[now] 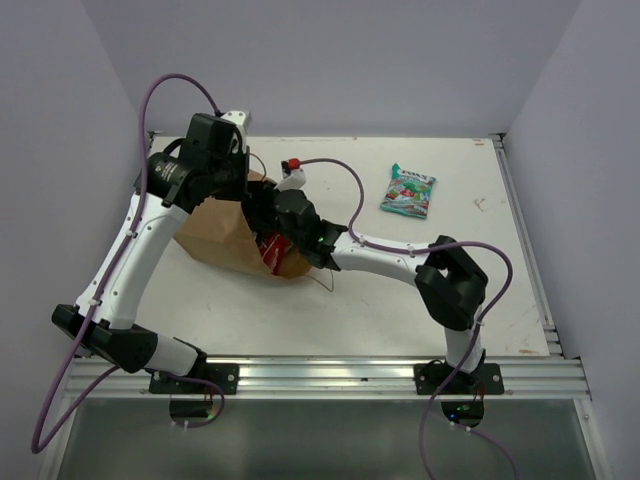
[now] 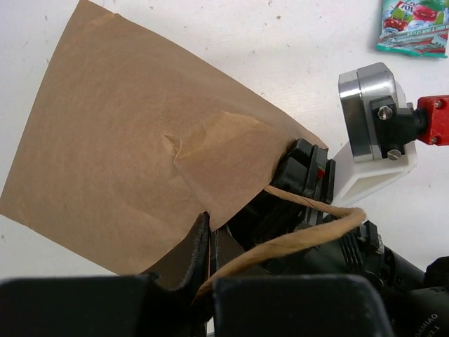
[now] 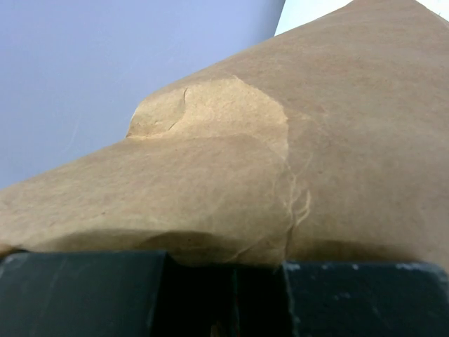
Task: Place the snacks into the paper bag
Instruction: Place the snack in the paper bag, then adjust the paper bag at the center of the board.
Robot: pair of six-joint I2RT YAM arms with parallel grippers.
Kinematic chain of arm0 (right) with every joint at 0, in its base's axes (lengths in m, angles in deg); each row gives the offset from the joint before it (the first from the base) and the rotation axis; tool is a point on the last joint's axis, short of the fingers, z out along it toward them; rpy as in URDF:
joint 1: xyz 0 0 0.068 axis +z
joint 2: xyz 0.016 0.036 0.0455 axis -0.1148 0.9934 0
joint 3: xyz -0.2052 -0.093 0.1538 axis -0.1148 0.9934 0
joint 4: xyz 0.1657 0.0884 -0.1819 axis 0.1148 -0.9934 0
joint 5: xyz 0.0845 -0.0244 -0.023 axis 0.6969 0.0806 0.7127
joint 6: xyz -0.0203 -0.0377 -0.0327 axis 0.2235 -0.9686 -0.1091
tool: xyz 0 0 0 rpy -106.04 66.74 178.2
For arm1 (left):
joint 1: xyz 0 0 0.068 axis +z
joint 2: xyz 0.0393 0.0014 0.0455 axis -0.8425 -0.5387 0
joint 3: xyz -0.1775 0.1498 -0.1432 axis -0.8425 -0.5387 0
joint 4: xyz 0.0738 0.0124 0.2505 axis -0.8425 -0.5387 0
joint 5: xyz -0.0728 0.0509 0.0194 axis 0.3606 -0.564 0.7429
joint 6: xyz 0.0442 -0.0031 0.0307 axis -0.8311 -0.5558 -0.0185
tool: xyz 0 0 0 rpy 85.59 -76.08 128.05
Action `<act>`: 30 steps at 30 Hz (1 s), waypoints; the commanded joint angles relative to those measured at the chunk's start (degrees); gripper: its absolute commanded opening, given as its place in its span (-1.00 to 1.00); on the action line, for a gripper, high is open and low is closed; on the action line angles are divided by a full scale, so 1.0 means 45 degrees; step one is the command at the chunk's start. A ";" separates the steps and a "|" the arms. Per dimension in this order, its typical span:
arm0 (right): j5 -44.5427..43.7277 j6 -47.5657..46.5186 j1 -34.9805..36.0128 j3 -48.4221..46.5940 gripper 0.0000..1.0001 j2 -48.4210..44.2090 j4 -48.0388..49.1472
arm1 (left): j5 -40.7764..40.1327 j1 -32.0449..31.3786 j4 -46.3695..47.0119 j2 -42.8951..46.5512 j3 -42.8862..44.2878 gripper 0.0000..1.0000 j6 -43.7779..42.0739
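The left gripper [image 2: 209, 242] pinches the rim of the paper bag [image 2: 140, 154], probably to hold its mouth open; the right gripper [image 1: 290, 228] reaches inside near a red packet [image 1: 272, 250], but I cannot tell the state of its fingers; 1 green candy bag [image 1: 408, 190] lies well apart.

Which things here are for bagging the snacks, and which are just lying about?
For the job: paper bag, green candy packet, red packet at the bag's mouth.
Just there: aluminium rail, white table.
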 commanded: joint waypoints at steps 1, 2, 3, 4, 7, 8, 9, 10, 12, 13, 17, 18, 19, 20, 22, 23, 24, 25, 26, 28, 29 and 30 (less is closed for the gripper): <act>-0.0104 -0.0360 -0.0077 -0.0247 -0.73 0.0394 -0.0890 | 0.1800 -0.0291 0.1251 0.0785 0.0771 -1.00 0.0488; 0.0033 -0.0554 -0.0077 -0.0033 -0.68 0.0198 -0.0561 | 0.1624 -0.0291 0.1192 0.0746 0.0752 -1.00 0.0488; 0.0151 -0.0672 -0.0077 0.0530 -0.55 -0.0113 -0.0422 | 0.1294 -0.0291 0.1075 0.0746 0.0674 -1.00 0.0507; 0.0133 -0.0867 -0.0077 0.0845 -0.48 -0.0407 -0.0324 | 0.1213 -0.0291 0.1036 0.0727 0.0557 -1.00 0.0508; -0.0372 -0.1648 -0.0097 0.1842 -0.18 -0.1773 -0.0731 | 0.0647 -0.0271 0.1074 0.0727 0.0342 -1.00 0.0527; -0.0607 -0.2075 -0.0097 0.1979 -0.11 -0.2473 -0.1372 | 0.0549 -0.0271 0.1094 0.0726 0.0341 -1.00 0.0527; -0.0764 -0.2273 -0.0097 0.2310 0.03 -0.2770 -0.1668 | 0.0355 -0.0291 0.1113 0.0688 0.0341 -1.00 0.0508; -0.1114 -0.2449 -0.0116 0.2467 0.11 -0.3121 -0.1980 | 0.0237 -0.0271 0.1113 0.0629 0.0399 -1.00 0.0488; -0.1409 -0.2840 -0.0135 0.2800 0.23 -0.3903 -0.2918 | 0.0002 -0.0271 0.1133 0.0571 0.0497 -1.00 0.0410; -0.1701 -0.3035 -0.0174 0.2820 0.31 -0.4080 -0.3346 | -0.0057 -0.0271 0.1133 0.0493 0.0536 -1.00 0.0391; -0.2113 -0.3504 -0.0253 0.3015 0.49 -0.5210 -0.5453 | -0.0175 -0.0271 0.1211 0.0356 0.0654 -1.00 0.0352; -0.2268 -0.3525 -0.0253 0.3093 0.49 -0.5407 -0.5789 | -0.0175 -0.0271 0.1230 0.0317 0.0673 -1.00 0.0351; -0.2502 -0.3506 -0.0233 0.3229 0.49 -0.5661 -0.6082 | -0.0194 -0.0271 0.1250 0.0316 0.0693 -1.00 0.0351; -0.3181 -0.3390 -0.0253 0.3560 0.49 -0.5895 -0.6801 | -0.0194 -0.0271 0.1250 0.0278 0.0712 -1.00 0.0351; -0.3810 -0.2594 -0.0408 0.3990 0.54 -0.6521 -0.7546 | -0.0174 -0.0271 0.1308 0.0258 0.0732 -1.00 0.0351; -0.3871 -0.2220 -0.0544 0.4495 0.55 -0.6697 -0.8149 | -0.0117 -0.0271 0.1328 0.0258 0.0732 -1.00 0.0351; -0.3813 -0.1849 -0.0855 0.4771 0.55 -0.6989 -0.8445 | -0.0116 -0.0271 0.1309 0.0219 0.0790 -1.00 0.0371; -0.3678 -0.1285 -0.1032 0.5083 0.55 -0.7107 -0.8680 | -0.0097 -0.0271 0.1328 0.0199 0.0829 -1.00 0.0371; -0.3115 -0.1105 -0.1189 0.5666 0.57 -0.7186 -0.8663 | -0.0039 -0.0271 0.1270 0.0199 0.0868 -1.00 0.0371; -0.2527 -0.0599 -0.1716 0.6158 0.57 -0.7265 -0.8528 | -0.0019 -0.0271 0.1250 0.0160 0.0947 -1.00 0.0371; -0.2195 -0.0557 -0.1814 0.6528 0.57 -0.7246 -0.8391 | 0.0001 -0.0271 0.1250 0.0160 0.1005 -1.00 0.0371; -0.1670 -0.0556 -0.2028 0.6648 0.57 -0.7187 -0.8235 | 0.0040 -0.0271 0.1231 0.0141 0.1025 -1.00 0.0371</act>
